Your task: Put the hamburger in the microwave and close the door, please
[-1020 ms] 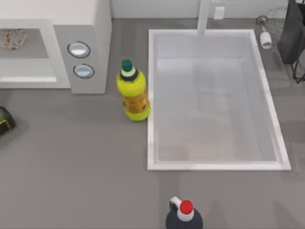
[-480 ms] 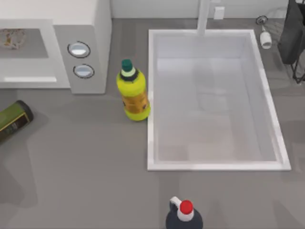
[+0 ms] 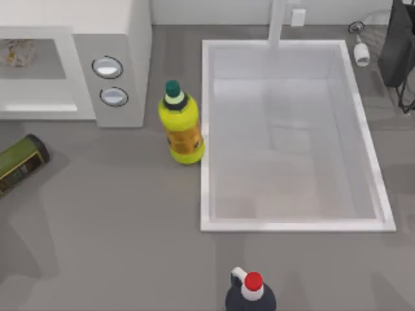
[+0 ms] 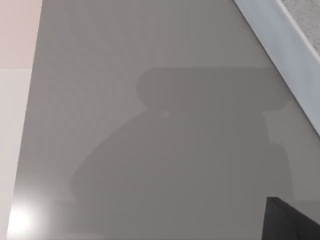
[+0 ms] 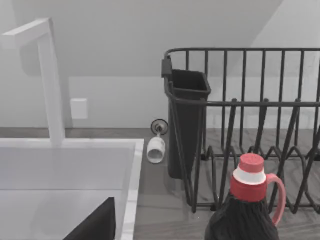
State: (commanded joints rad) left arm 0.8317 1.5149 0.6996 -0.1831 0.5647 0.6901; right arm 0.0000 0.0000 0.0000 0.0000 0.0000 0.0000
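Hamburger point(image 3: 17, 52) sits inside microwave point(image 3: 117, 39) cavity, far left. Our gripper states: cannot tell. Risk we see: dark-green bottle point(image 3: 19, 162) being moved over worktop point(image 3: 130, 227) near left could obstruct door closing.

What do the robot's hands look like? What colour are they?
Very little of them can be seen. A corner of the left gripper is plain black, with straight, sharp edges. A piece of the right gripper is black too, shaped like a slanted wedge. Both look smooth and matte. No cables, stickers or markings can be made out on either piece.
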